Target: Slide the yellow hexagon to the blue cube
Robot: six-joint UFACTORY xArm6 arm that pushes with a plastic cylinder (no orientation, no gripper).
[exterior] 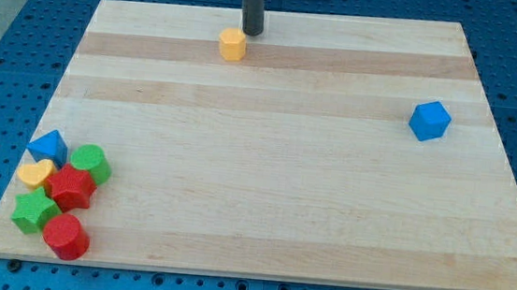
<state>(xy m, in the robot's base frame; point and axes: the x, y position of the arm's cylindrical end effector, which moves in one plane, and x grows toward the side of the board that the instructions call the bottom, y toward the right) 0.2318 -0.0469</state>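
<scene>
The yellow hexagon [234, 43] lies near the view's top edge of the wooden board [274, 184], left of centre. The blue cube [429, 121] sits far off at the view's right, a little lower. My tip [251, 32] stands just above and to the right of the yellow hexagon, very close to it; I cannot tell whether they touch. The dark rod rises out of the view's top.
A cluster of blocks sits at the board's bottom left: a blue triangle [48, 145], a green cylinder [90, 162], a yellow heart [36, 175], a red star [73, 188], a green star [34, 211] and a red cylinder [66, 236]. Blue pegboard surrounds the board.
</scene>
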